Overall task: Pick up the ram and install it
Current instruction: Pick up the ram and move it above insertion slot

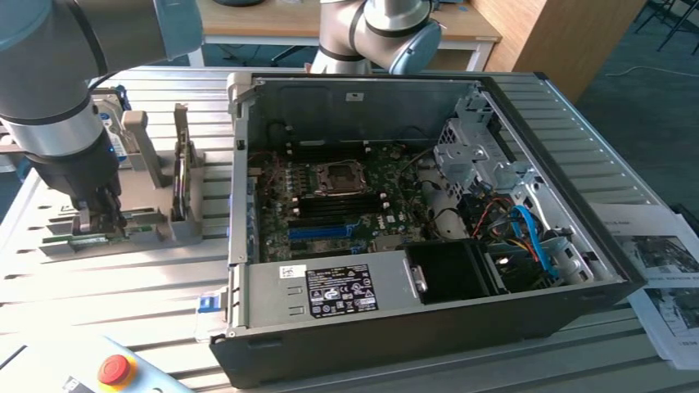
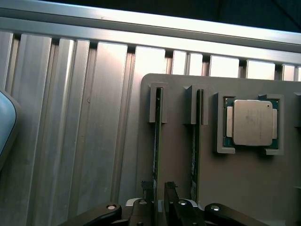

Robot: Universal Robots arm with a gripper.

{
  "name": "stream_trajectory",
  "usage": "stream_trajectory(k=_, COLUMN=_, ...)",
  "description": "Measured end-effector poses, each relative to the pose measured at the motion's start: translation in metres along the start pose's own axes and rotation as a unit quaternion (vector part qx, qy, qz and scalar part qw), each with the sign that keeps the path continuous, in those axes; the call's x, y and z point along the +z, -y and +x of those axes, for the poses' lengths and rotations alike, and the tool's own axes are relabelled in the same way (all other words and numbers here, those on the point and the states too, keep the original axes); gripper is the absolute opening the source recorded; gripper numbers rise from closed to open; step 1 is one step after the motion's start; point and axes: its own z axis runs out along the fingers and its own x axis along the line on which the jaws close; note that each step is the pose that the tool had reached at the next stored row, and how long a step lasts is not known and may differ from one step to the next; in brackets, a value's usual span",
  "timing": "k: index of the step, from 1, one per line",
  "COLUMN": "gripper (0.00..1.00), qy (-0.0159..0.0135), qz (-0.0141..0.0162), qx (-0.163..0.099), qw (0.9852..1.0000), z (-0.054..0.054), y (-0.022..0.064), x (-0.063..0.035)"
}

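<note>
The black two-fingered gripper (image 2: 158,192) hangs over a grey plastic holder block (image 2: 244,188), on the exterior view's left of the open black computer case (image 1: 382,356). Its fingers stand apart, straddling the middle of the ram (image 2: 157,136), a thin green circuit-board stick set on edge in a holder slot.

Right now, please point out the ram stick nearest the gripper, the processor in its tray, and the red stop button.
ram stick (image 2: 157,136), wrist view, middle of its visible edge.
processor (image 2: 252,122), wrist view, centre of its metal lid.
red stop button (image 1: 117,368), exterior view, top of its cap.
</note>
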Motion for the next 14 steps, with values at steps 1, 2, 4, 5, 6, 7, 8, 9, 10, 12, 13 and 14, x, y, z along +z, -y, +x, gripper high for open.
stream_trajectory(k=1, gripper=0.24, qy=0.0000, qz=0.0000, qx=0.000, qw=1.0000, z=0.0000, y=0.0000, x=0.0000)
stream_trajectory(k=2, gripper=0.24, qy=0.0000, qz=0.0000, qx=0.000, qw=1.0000, z=0.0000, y=0.0000, x=0.0000)
stream_trajectory(k=4, gripper=0.24, qy=0.0000, qz=0.0000, qx=0.000, qw=1.0000, z=0.0000, y=0.0000, x=0.0000)
stream_trajectory(k=5, gripper=0.24, qy=0.0000, qz=0.0000, qx=0.000, qw=1.0000, z=0.0000, y=0.0000, x=0.0000)
stream_trajectory(k=6, gripper=0.24, qy=0.0000, qz=0.0000, qx=0.000, qw=1.0000, z=0.0000, y=0.0000, x=0.0000)
stream_trajectory(k=7, gripper=0.24, qy=0.0000, qz=0.0000, qx=0.000, qw=1.0000, z=0.0000, y=0.0000, x=0.0000)
stream_trajectory(k=8, gripper=0.24, qy=0.0000, qz=0.0000, qx=0.000, qw=1.0000, z=0.0000, y=0.0000, x=0.0000)
stream_trajectory(k=9, gripper=0.24, qy=0.0000, qz=0.0000, qx=0.000, qw=1.0000, z=0.0000, y=0.0000, x=0.0000)
stream_trajectory(k=10, gripper=0.24, qy=0.0000, qz=0.0000, qx=0.000, qw=1.0000, z=0.0000, y=0.0000, x=0.0000)
stream_trajectory(k=12, gripper=0.24, qy=0.0000, qz=0.0000, qx=0.000, qw=1.0000, z=0.0000, y=0.0000, x=0.0000)
stream_trajectory(k=13, gripper=0.24, qy=0.0000, qz=0.0000, qx=0.000, qw=1.0000, z=0.0000, y=0.0000, x=0.0000)
stream_trajectory(k=14, gripper=0.22, qy=0.0000, qz=0.0000, qx=0.000, qw=1.0000, z=0.0000, y=0.0000, x=0.0000)
